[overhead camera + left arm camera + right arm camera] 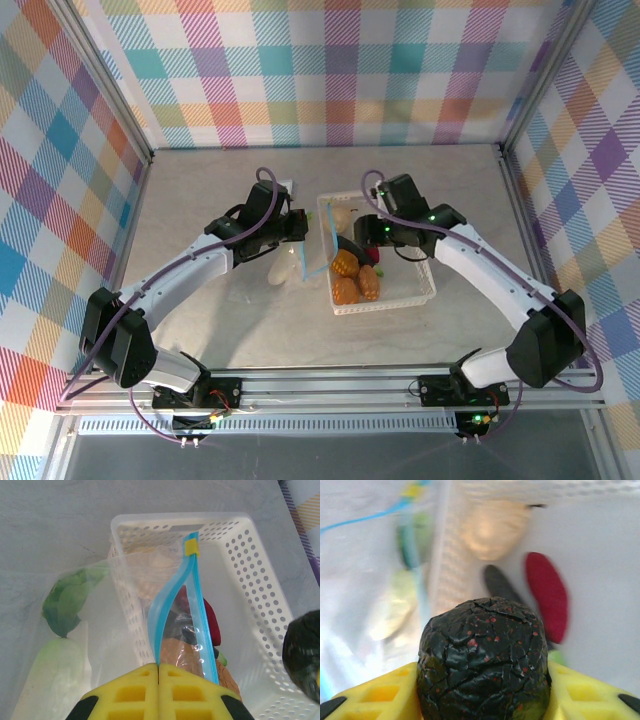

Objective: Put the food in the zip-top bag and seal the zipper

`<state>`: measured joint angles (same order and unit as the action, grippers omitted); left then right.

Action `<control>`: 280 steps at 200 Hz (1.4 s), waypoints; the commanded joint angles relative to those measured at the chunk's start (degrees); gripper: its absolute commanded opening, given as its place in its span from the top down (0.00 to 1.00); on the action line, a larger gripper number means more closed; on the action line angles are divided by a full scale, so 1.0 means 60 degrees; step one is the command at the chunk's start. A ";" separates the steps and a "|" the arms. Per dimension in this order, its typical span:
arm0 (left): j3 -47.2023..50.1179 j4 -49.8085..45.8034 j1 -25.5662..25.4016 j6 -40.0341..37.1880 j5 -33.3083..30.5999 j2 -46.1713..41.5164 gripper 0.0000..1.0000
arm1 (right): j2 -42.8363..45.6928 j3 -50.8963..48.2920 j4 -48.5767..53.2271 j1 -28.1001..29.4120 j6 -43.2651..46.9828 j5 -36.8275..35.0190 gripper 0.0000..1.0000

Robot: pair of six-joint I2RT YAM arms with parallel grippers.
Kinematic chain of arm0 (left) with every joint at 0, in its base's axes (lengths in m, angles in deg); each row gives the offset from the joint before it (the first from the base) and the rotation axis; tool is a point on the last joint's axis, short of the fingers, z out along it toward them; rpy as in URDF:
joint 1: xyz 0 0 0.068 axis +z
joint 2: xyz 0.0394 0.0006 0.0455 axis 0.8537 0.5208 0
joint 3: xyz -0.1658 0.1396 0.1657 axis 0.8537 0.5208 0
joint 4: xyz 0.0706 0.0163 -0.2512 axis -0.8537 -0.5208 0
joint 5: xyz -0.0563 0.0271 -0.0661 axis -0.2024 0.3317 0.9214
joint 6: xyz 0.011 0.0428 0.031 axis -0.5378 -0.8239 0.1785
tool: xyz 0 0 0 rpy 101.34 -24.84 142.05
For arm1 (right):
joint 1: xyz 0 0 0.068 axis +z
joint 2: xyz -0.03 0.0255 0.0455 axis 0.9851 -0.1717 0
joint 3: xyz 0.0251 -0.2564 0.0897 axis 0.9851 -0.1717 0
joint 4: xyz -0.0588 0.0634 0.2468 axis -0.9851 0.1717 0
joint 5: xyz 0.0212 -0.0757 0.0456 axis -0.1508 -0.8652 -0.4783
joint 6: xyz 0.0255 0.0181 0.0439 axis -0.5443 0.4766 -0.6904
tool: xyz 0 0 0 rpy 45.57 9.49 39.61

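Right end effector (482,687), nearest the lens, gripped the lump (482,655) between its yellow pads, above the basket's (428,290) interior. Left end effector (158,690) was pinched closed on the bag (115,605) at its mouth edge. The counter (250,330) carried the basket at centre right. The bag lay just left of the basket, its mouth held over the basket's left wall. The zipper (197,610) was unsealed, its two blue strips parted, with a yellow slider at the far end. A radish (55,675), white with green leaves, showed through the bag's film outside the basket. Three orange bread pieces (346,290) lay at the basket's near end; a dark eggplant (352,247), a red piece (547,595) and a pale shell (495,527) lay farther in.
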<state>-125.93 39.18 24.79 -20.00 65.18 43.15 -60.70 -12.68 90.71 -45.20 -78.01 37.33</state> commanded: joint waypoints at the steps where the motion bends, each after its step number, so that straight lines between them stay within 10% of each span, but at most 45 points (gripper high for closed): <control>1: -0.0210 -0.0152 0.0086 -0.0107 0.0109 0.0076 1.00 | -0.0143 0.0327 -0.0533 0.0596 0.0135 0.0799 0.58; 133: -0.0357 -0.0121 0.0086 0.0012 0.0356 -0.0054 1.00 | -0.2493 0.1162 -0.1326 0.1527 -0.0107 0.0902 0.57; 280: -0.0225 -0.0238 0.0086 -0.0059 0.0151 -0.0273 0.99 | -0.2776 0.1625 -0.0702 0.1547 0.0238 0.0690 0.27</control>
<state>-126.28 39.04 25.01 -19.96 66.34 43.28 -78.93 -5.03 85.55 -36.26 -77.62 42.25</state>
